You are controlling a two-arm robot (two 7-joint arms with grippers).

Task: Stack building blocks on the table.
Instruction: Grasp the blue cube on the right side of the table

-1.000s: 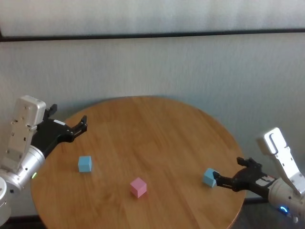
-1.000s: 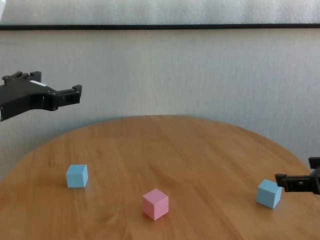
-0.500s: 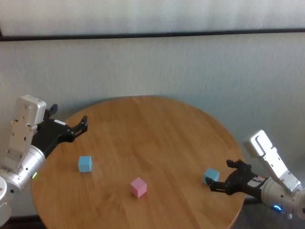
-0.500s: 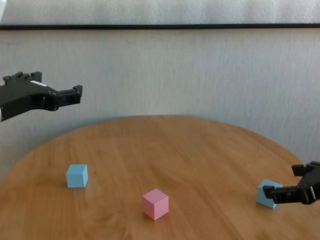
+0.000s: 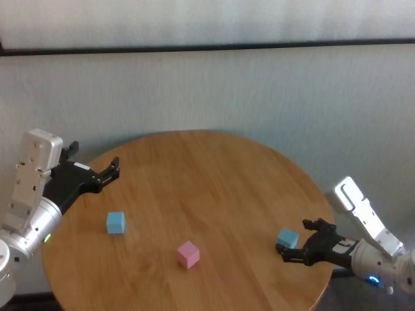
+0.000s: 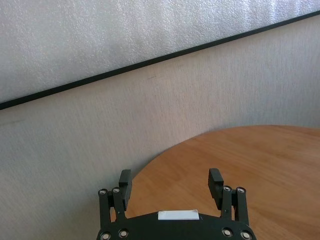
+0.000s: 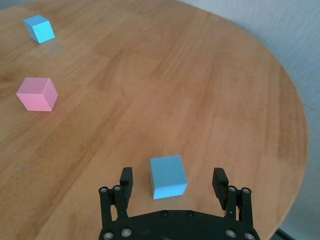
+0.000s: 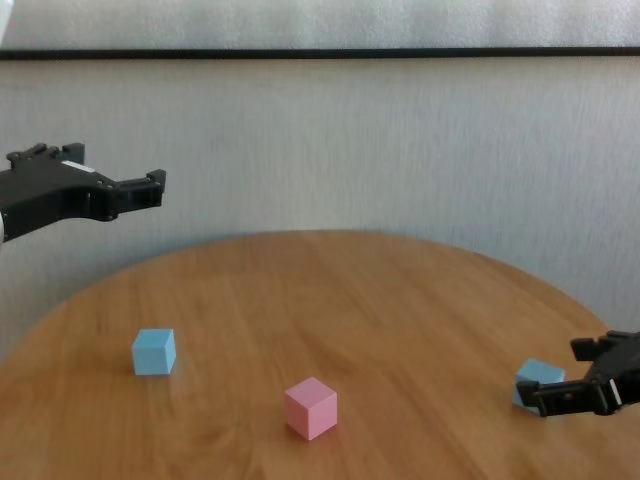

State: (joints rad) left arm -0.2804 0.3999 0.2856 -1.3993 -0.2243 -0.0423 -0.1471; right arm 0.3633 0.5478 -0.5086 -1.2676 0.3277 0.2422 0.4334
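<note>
My right hand [image 7: 172, 186] has slid forward so its spread, empty fingers now straddle the light blue block [image 7: 168, 176] near the worktop's [image 5: 214, 188] right edge, ready to close.

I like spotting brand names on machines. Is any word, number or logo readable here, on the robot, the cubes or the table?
None readable.
Left end effector: a small white label, apparently blank.
Blue blocks, pink block, table: plain, unmarked.

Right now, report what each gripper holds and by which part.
Nothing is held. The right gripper is open around a blue block without touching it; the left gripper is open and empty.
</note>
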